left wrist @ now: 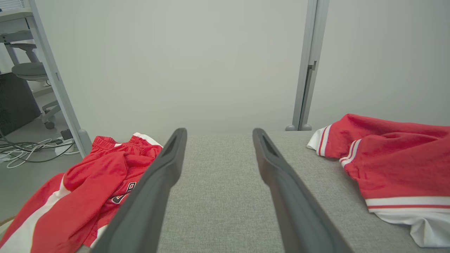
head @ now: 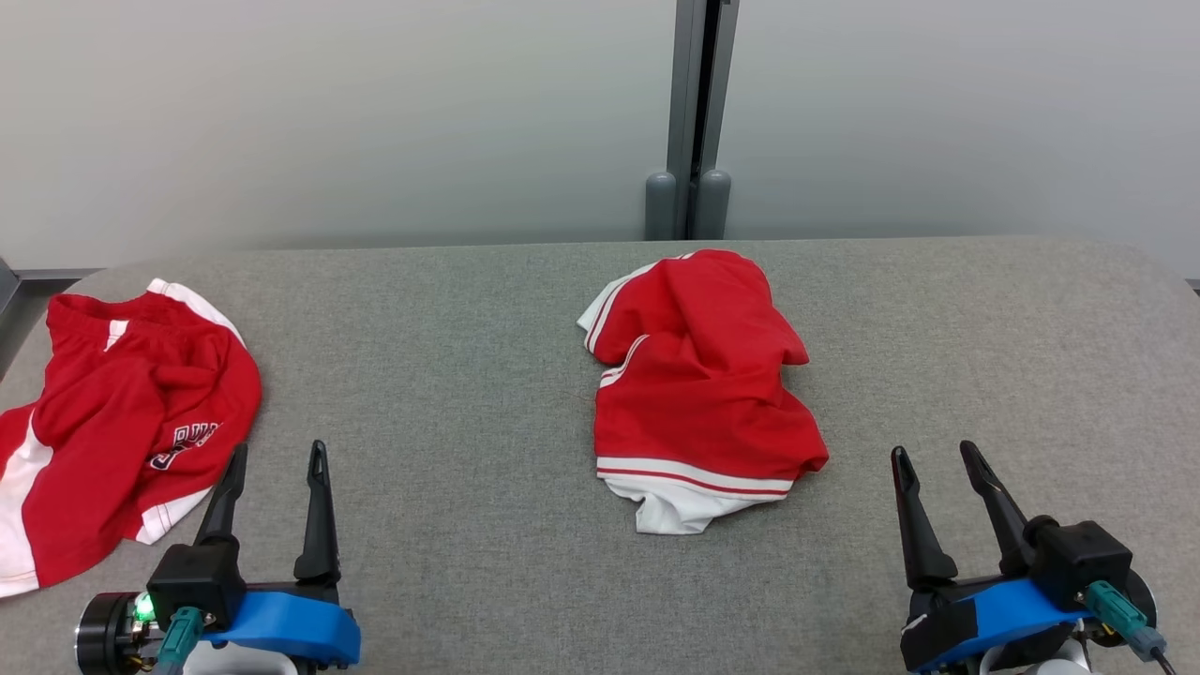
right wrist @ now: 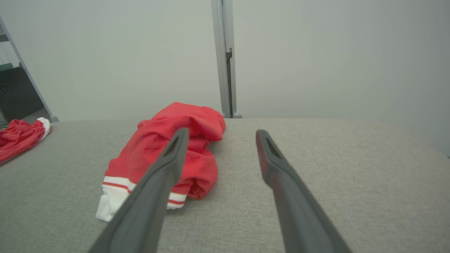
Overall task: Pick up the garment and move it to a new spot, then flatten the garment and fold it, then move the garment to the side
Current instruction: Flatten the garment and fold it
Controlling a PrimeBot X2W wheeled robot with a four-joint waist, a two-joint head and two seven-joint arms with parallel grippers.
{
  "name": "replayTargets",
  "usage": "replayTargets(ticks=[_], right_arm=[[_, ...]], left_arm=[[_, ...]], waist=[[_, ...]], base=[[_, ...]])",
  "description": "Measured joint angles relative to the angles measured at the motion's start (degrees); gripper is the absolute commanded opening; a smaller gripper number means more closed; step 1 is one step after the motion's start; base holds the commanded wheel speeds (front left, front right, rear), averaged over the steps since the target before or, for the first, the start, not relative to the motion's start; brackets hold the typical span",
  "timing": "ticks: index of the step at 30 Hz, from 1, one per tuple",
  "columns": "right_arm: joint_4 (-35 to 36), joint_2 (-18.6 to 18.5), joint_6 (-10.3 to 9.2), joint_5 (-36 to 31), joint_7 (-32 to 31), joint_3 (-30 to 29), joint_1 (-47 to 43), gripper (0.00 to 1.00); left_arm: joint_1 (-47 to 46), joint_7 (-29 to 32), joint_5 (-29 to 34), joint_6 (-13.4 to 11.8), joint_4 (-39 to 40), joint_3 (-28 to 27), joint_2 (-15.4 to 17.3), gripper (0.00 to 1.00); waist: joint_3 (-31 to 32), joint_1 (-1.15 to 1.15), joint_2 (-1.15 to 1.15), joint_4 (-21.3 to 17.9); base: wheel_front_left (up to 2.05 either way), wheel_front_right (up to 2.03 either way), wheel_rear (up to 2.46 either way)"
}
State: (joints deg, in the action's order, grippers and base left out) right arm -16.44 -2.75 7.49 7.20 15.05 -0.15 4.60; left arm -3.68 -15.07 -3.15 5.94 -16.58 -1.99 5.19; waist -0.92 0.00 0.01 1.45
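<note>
A red garment (head: 698, 375) with white and red striped trim lies crumpled in a heap on the middle of the grey fabric table (head: 450, 356). My left gripper (head: 278, 450) stands open near the front left, empty, well to the left of the heap. At the front right my right gripper (head: 935, 450) is open and empty too, just right of the heap's near corner. The left wrist view has the garment (left wrist: 393, 165) to the right of the open left gripper (left wrist: 218, 131). Seen from the right wrist, the garment (right wrist: 147, 151) lies ahead and left of the right gripper (right wrist: 222, 131).
A second red and white garment (head: 122, 412) with dark lettering lies bunched at the table's left edge, partly hanging over it, close to my left gripper. A grey partition wall with a metal post (head: 694, 112) runs behind the table. Bare cloth surface lies between the two garments.
</note>
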Motion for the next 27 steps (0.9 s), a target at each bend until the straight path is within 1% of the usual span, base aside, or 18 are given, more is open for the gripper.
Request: replayTargets(ticks=[18, 22, 27], right_arm=[[-0.15, -0.01, -0.01, 0.41, 0.0, 0.07, 0.21, 1.0], [-0.16, 0.0, 0.0, 0.42, 0.0, 0.49, 0.77, 1.0], [0.01, 0.0, 0.0, 0.42, -0.01, 1.6, 2.35, 1.0]], left_arm=[[-0.59, 0.01, -0.21, 0.51, -0.68, -0.35, -0.77, 1.0], [-3.39, 0.01, -1.1, 0.77, -1.3, 1.21, -1.26, 1.0], [-9.56, 0.0, -2.12, 1.16, -2.9, 4.04, -1.44, 1.0]], waist=[[0.18, 0.0, 0.0, -0.3], [-0.6, 0.0, 0.0, -0.74], [-2.38, 0.0, 0.0, -2.22]], base=[[0.0, 0.0, 0.0], [0.0, 0.0, 0.0], [0.0, 0.0, 0.0]])
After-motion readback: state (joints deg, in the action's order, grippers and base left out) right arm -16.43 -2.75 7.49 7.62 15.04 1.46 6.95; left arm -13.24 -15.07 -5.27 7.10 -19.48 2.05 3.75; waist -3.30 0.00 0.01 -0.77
